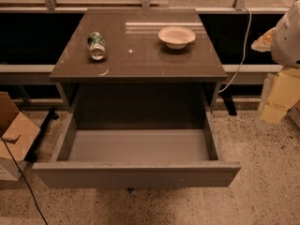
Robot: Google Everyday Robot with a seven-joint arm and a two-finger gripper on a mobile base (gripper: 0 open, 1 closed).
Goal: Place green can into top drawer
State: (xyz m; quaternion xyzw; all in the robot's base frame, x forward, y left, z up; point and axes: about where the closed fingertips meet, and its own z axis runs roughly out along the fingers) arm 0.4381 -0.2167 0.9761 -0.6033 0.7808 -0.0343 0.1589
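Note:
The green can (97, 45) lies on its side on the left part of the dark cabinet top (140, 60). The top drawer (138, 145) is pulled out wide toward me and its light grey floor is bare. My gripper (275, 108) hangs at the far right edge of the camera view, beside the cabinet and well away from the can, below the white arm housing (287, 39). It holds nothing that I can see.
A white bowl (176, 36) stands on the right part of the cabinet top. A cardboard box (14, 135) sits on the speckled floor at the left. A white cable (242, 46) hangs behind the cabinet's right side. A rail and glass run along the back.

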